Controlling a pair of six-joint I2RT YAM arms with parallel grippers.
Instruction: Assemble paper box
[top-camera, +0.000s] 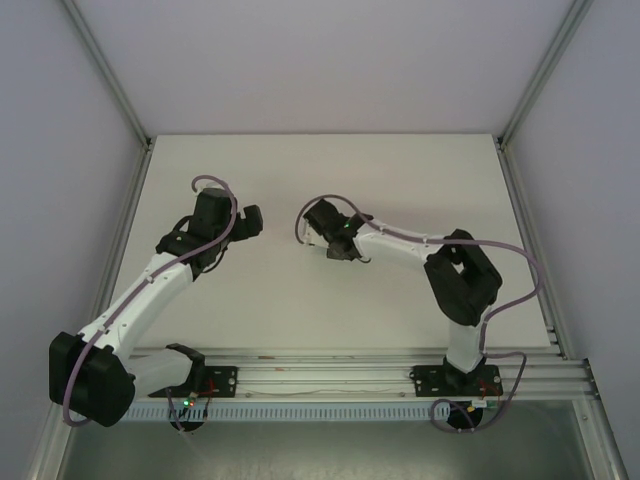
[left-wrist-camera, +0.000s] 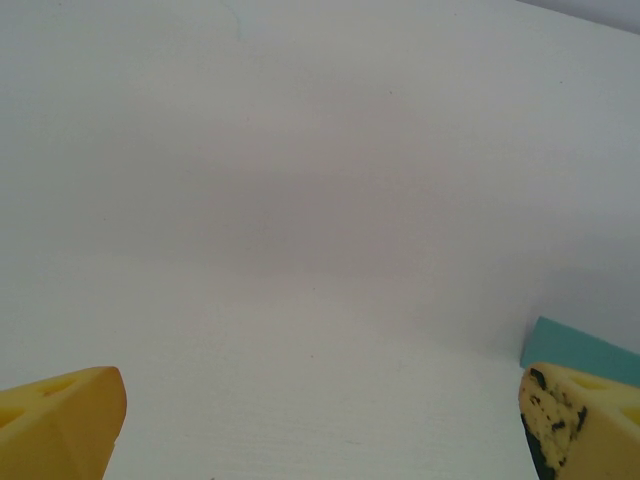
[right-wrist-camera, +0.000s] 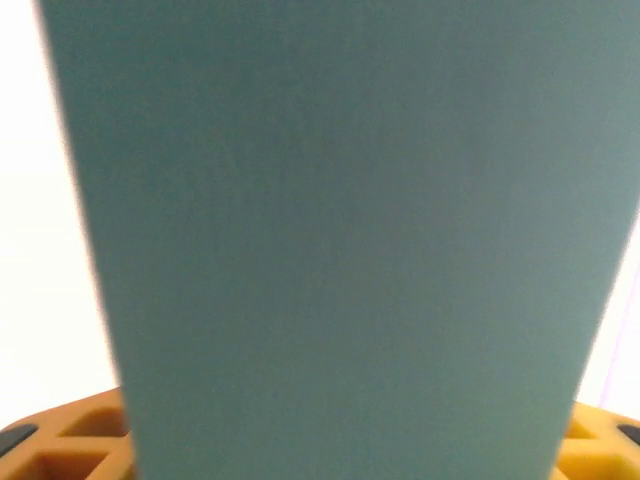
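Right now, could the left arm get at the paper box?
Probably yes. The left end effector is open with bare table ahead, and a corner of the paper box lies just beside one fingertip. The right end effector sits close against the box, so room may be tight.

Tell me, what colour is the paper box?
Plain teal-green, no pattern. The right wrist view shows the paper box best.

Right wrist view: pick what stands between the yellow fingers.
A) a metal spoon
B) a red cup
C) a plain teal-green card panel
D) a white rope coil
C: the paper box, plain teal-green card, stands between the yellow fingers of the right hand.
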